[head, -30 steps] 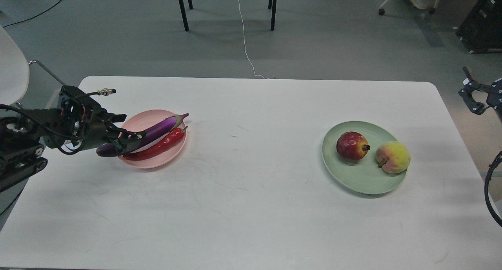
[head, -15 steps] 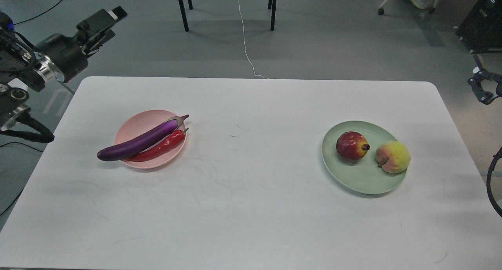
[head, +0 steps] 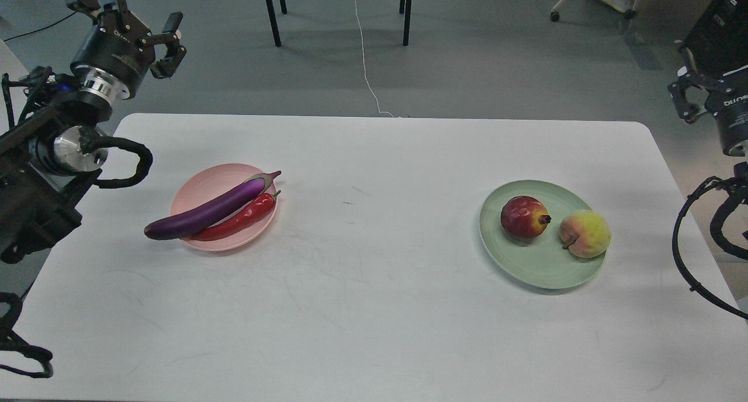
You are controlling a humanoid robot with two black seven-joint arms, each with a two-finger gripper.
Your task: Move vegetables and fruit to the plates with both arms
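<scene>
The purple eggplant [head: 204, 212] and the red chili pepper [head: 239, 218] lie side by side on the pale pink plate [head: 201, 183], and the eggplant's blunt end sticks out over the plate's left rim. The dark red pomegranate [head: 524, 217] and the yellow-green peach [head: 585, 234] sit on the pale green plate [head: 540, 270]. My left gripper [head: 131, 16] is raised beyond the table's far left corner, open and empty. My right gripper [head: 707, 86] is raised at the right edge of the view, off the table. Only one of its fingers [head: 684, 97] shows clearly.
The white table [head: 374, 308] carries only the two plates. Black chair legs [head: 272, 13] and a white cable [head: 365, 51] are on the grey floor behind it. A dark box [head: 716, 22] stands at the far right, behind my right gripper.
My left gripper has let go of the eggplant, which now rests on the pink plate, and has risen up and back off the table. My right gripper has also risen.
</scene>
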